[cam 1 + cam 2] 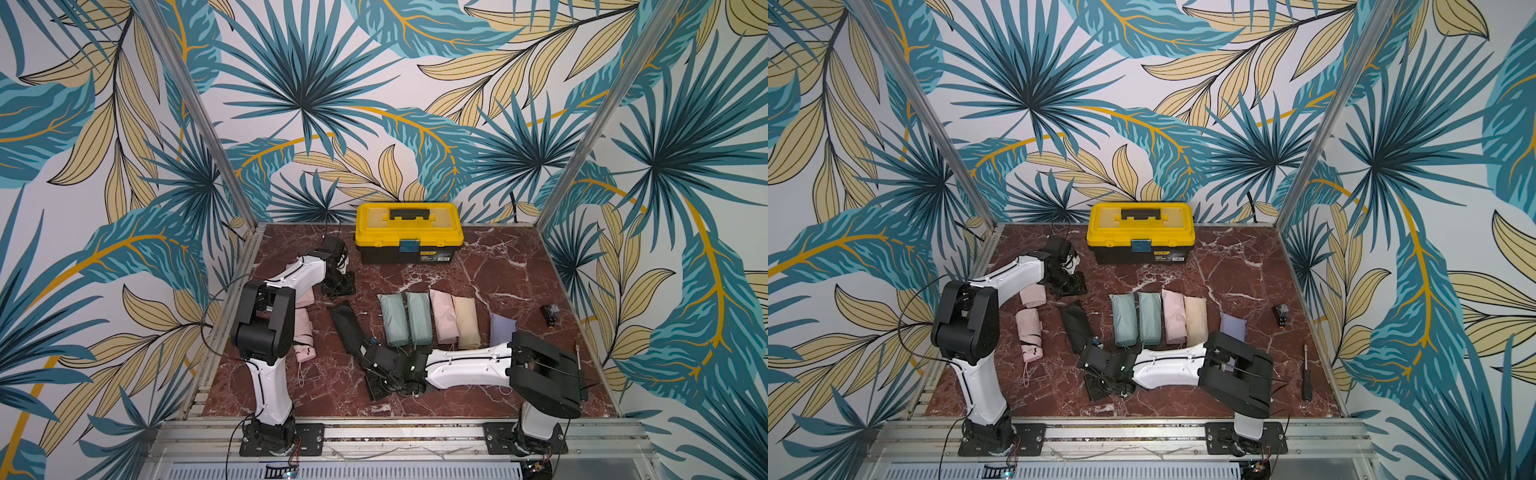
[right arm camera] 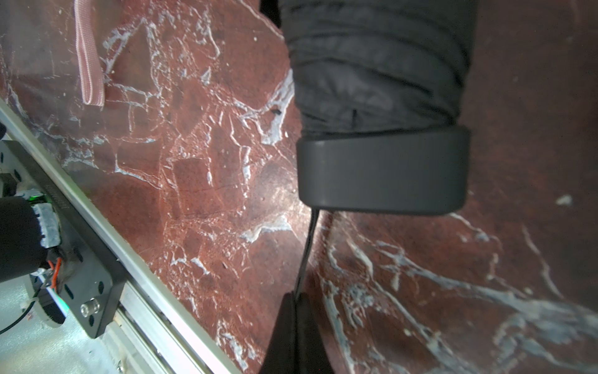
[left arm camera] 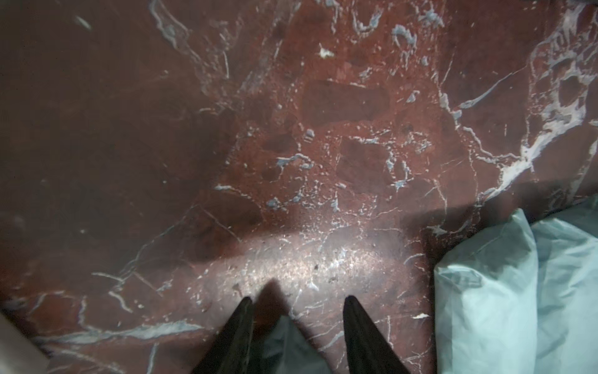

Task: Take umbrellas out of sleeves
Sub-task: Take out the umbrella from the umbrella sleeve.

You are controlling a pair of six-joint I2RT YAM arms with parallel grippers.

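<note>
Your right gripper [image 2: 296, 295], lower centre, pinches its fingers together on the black umbrella [image 2: 378, 64]'s wrist loop [image 2: 306, 249]; your left gripper [image 3: 298, 299]'s fingers stand apart above the marble table [image 3: 291, 129].

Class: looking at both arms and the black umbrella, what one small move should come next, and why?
Probably bring the left end effector over to pin the far end of the black sleeve. The right end effector is shut on the cord of the black umbrella, while the left one hangs open elsewhere.
</note>
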